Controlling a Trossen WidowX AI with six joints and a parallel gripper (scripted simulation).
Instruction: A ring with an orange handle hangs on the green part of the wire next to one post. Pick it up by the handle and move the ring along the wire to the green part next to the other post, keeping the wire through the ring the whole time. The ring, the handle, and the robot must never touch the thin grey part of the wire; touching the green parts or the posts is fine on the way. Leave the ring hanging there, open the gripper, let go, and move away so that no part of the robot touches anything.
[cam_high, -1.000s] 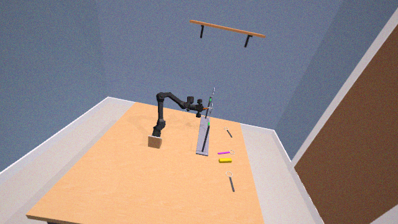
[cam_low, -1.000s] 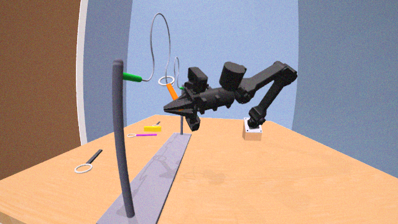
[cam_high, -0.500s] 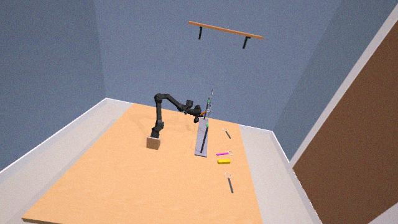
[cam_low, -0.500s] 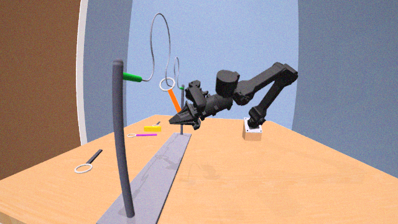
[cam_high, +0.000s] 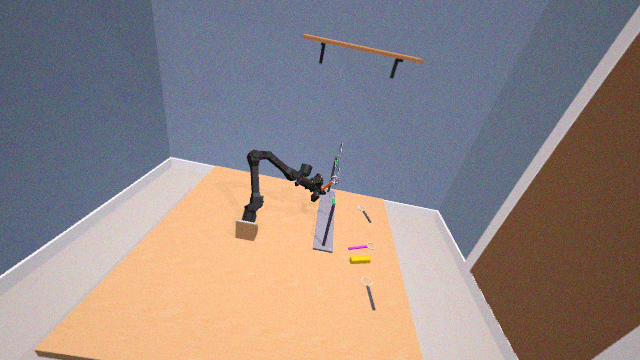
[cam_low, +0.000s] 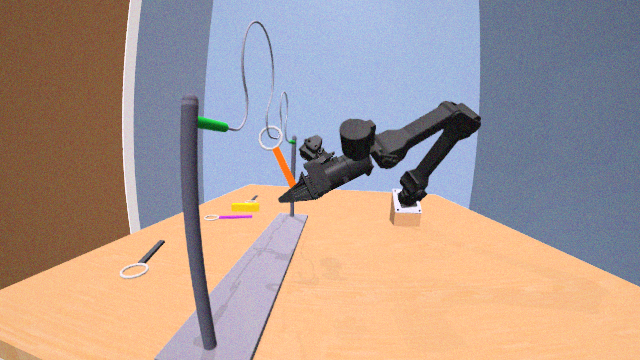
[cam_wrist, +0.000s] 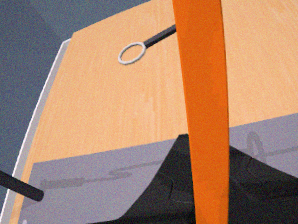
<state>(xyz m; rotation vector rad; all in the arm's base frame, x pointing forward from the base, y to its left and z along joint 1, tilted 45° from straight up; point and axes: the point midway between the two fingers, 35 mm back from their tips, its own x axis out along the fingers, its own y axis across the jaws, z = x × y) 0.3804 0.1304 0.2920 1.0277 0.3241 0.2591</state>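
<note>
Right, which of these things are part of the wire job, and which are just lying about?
Job: hand, shut on orange handle; ring; grey wire; near green part; near post; far post; base strip.

Lying about: yellow block; purple-handled ring; two dark-handled rings; wall shelf.

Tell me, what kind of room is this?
Probably a robot test room: one arm's pincer grips an orange handle, steering its ring along a looping wire between posts on a bare wooden table.
</note>
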